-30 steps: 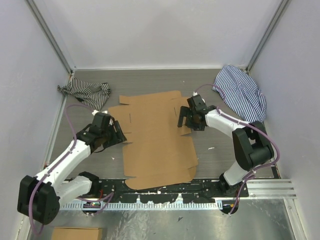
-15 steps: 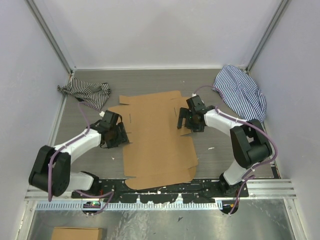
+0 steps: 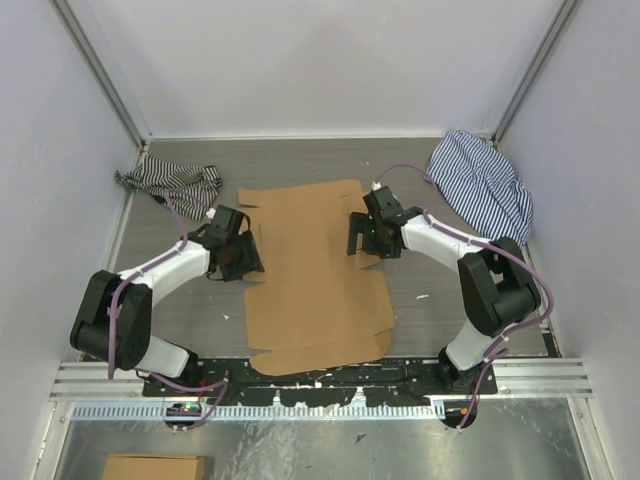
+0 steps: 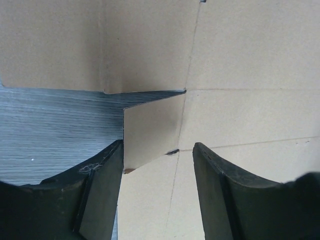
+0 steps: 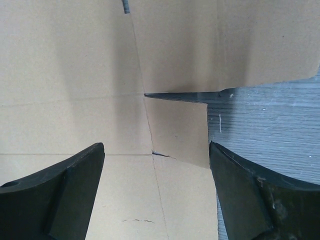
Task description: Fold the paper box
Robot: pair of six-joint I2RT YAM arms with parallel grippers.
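Box (image 3: 310,270) one, striped cloths (image 3: 485,185) two

Counted from my remote station: one paper box (image 3: 310,280), a single flat brown sheet. Two striped cloths, namely one dark-striped cloth (image 3: 170,182) and one blue-striped cloth (image 3: 482,190). Two grippers, the left gripper (image 3: 245,257) and the right gripper (image 3: 357,238), each showing me two fingers (image 4: 100,195) in its own wrist view. One small brown carton (image 3: 155,467) at the lower left of the top view.
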